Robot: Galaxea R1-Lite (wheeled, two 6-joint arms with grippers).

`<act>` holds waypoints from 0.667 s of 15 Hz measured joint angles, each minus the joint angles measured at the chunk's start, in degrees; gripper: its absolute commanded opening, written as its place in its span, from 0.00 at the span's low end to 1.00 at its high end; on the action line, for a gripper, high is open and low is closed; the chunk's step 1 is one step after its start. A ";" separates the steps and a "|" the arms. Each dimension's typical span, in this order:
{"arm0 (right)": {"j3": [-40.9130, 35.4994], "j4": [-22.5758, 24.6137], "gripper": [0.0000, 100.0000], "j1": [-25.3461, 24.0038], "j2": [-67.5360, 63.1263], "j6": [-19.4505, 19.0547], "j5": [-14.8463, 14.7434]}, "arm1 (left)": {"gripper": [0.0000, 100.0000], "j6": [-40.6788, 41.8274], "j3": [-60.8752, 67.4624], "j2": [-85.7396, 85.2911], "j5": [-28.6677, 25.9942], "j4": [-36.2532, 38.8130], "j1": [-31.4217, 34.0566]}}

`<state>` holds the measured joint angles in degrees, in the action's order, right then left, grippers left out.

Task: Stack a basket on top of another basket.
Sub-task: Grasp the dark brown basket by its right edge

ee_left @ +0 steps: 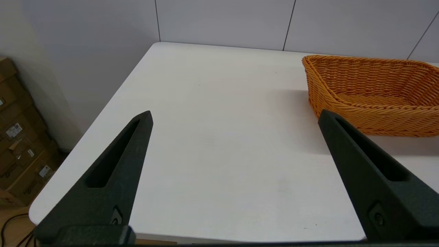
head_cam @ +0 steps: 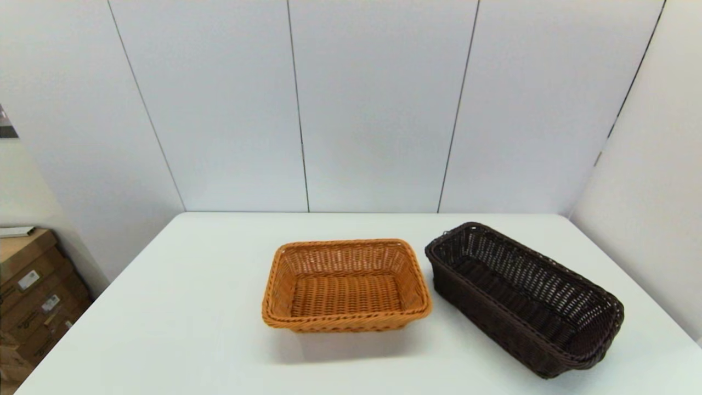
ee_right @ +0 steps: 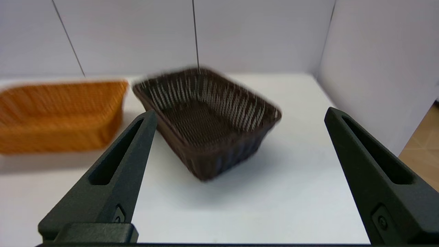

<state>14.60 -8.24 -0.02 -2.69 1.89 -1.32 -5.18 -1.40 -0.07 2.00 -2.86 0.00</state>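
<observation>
Your two baskets are sitting apart on the white table (head_cam: 181,307), neither one stacked yet. The orange-tan basket (head_cam: 345,285) is resting upright near the middle of the tabletop, its braided rim squared to your head camera. The dark brown basket (head_cam: 524,299) is lying just beside it on the robot's right, turned at an angle so that one short end is pointing toward the back wall panels (head_cam: 378,104) and the other toward the table's near right edge. A narrow strip of bare table is separating the two rims at their closest corners.

Neither arm is showing in your head view. Your left gripper (ee_left: 235,116) is hovering over the table's left front area with its black fingers (ee_left: 116,164) spread wide and gripping nothing; the orange-tan basket (ee_left: 374,94) is sitting ahead of it, off to the side of the far finger. Your right gripper (ee_right: 240,115) is likewise gaping wide and empty above the table's front right area, and the dark brown basket (ee_right: 205,120) is appearing between its fingers (ee_right: 370,168), farther off and untouched, with the orange-tan basket (ee_right: 61,115) beside it.

Cardboard boxes (head_cam: 33,296) are standing on the floor beyond the table's left edge.
</observation>
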 measured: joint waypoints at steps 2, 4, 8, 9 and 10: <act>8.19 -3.35 1.00 0.21 -6.28 2.38 -0.06 | 1.00 -0.05 0.00 0.00 0.00 -0.02 0.00; 16.57 -5.60 1.00 0.93 -15.66 5.08 -0.74 | 1.00 -0.02 0.00 0.00 -0.02 0.00 0.00; 36.39 -13.25 1.00 3.27 -37.90 10.03 -5.16 | 1.00 -0.02 0.00 0.00 0.00 0.00 0.00; 41.57 -16.55 1.00 3.52 -43.34 12.14 -7.52 | 1.00 -0.05 0.00 0.00 -0.02 -0.02 0.00; 46.86 -20.68 1.00 3.68 -48.93 14.99 -10.25 | 1.00 -0.02 0.00 0.00 -0.02 0.02 0.00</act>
<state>61.46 -28.92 3.66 -51.63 16.88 -11.57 -5.21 -1.40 -0.07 1.97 -2.84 0.00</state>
